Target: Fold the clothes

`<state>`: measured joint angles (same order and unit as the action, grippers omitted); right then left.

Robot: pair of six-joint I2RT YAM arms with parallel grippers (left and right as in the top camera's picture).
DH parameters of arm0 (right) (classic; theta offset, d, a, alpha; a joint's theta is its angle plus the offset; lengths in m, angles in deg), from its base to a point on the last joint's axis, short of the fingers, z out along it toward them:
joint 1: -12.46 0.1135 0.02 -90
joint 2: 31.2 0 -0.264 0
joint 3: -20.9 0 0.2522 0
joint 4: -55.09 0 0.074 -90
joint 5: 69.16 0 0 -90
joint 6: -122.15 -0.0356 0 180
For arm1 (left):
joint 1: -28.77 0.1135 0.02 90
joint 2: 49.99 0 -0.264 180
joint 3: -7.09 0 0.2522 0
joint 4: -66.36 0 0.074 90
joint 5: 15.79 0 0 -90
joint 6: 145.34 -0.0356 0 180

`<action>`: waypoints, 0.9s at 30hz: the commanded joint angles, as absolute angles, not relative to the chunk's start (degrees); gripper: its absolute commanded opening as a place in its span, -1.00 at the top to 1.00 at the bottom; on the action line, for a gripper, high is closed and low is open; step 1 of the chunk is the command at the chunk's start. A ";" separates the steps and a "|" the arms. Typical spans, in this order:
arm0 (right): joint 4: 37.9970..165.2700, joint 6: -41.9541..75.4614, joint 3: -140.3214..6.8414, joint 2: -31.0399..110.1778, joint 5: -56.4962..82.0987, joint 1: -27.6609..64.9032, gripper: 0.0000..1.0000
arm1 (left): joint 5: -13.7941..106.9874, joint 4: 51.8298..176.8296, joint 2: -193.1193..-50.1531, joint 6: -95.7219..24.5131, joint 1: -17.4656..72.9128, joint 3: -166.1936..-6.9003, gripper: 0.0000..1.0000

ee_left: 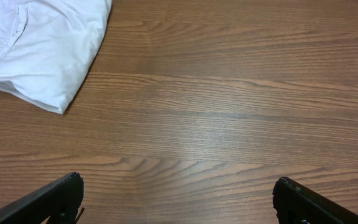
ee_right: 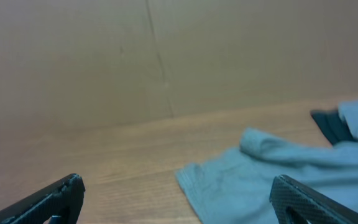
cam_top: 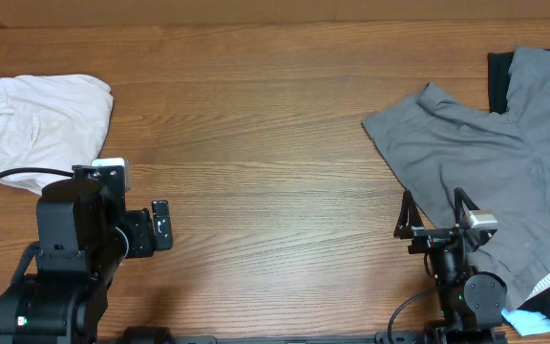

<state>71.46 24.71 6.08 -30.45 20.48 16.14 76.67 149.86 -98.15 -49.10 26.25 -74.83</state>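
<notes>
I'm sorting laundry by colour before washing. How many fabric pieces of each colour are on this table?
Cream: 1, the shorts
Grey: 1, the grey garment
Black: 1, the fabric piece showing at the grey garment's far edge
Light blue: 1, the piece showing at the grey garment's near edge
Total: at least 4

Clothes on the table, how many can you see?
At least 4: cream shorts at the far left, a grey garment on the right, and black and light blue pieces peeking out beside it. More may hide under the grey one.
</notes>
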 commanded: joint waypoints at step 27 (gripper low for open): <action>73.62 25.12 6.67 -30.91 21.64 15.64 -1.00 | 77.61 149.95 -97.98 -48.49 26.49 -74.90 -1.00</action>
<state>73.97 24.71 6.10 -30.52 21.25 15.92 76.67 149.90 -98.15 -49.10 26.25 -74.83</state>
